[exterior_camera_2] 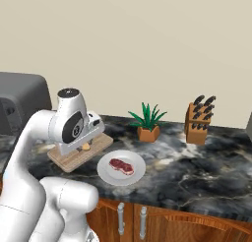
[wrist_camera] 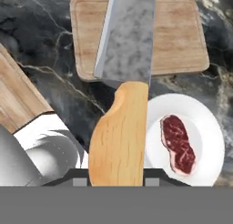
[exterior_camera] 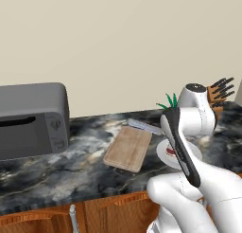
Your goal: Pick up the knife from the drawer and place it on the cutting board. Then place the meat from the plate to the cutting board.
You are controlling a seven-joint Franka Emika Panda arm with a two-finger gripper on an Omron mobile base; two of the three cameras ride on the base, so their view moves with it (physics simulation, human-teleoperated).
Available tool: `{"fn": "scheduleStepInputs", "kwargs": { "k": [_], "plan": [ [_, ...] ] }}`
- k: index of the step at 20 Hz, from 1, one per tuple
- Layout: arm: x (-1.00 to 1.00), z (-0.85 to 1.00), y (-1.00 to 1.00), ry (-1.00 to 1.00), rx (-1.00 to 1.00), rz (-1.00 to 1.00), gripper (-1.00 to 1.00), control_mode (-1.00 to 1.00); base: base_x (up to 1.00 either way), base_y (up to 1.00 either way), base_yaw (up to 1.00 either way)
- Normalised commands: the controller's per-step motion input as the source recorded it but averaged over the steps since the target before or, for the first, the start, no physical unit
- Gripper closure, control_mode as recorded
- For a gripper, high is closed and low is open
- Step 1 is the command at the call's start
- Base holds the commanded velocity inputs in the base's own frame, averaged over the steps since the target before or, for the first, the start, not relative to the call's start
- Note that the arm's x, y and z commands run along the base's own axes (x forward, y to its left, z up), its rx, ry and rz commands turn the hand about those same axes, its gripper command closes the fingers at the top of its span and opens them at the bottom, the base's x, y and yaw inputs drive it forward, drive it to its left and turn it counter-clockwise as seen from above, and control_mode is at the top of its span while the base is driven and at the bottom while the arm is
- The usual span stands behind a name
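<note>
My gripper is shut on the knife's orange-tan handle. It holds the knife above the dark marble counter, between the plate and the cutting board. The bluish-silver blade reaches out over the tan cutting board, and in the left base view the blade pokes out over the board's far corner. The white plate lies just right of the board, with the dark red meat on it; the hand view shows the meat too. The drawer is out of view.
A grey microwave stands at the counter's left. A potted plant and a wooden knife block stand at the back right. Reddish wood cabinet fronts with silver handles run below the counter edge.
</note>
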Motion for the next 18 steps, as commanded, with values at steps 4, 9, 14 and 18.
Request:
{"fn": "scheduleStepInputs", "kwargs": {
  "k": [4, 9, 14, 18],
  "plan": [
    [0.67, -0.21, 0.33, 0.0, 0.0, 0.17, 1.0, -1.0, 0.0, 0.0, 0.0],
    [0.61, -0.29, 0.14, 0.0, 0.0, 0.17, 1.0, -1.0, 0.0, 0.0, 0.0],
    [0.43, -0.23, 0.03, 0.0, 0.0, 0.14, 1.0, -1.0, 0.0, 0.0, 0.0],
    [0.25, -0.16, 0.0, 0.0, 0.0, 0.09, 1.0, -1.0, 0.0, 0.0, 0.0]
  ]
}}
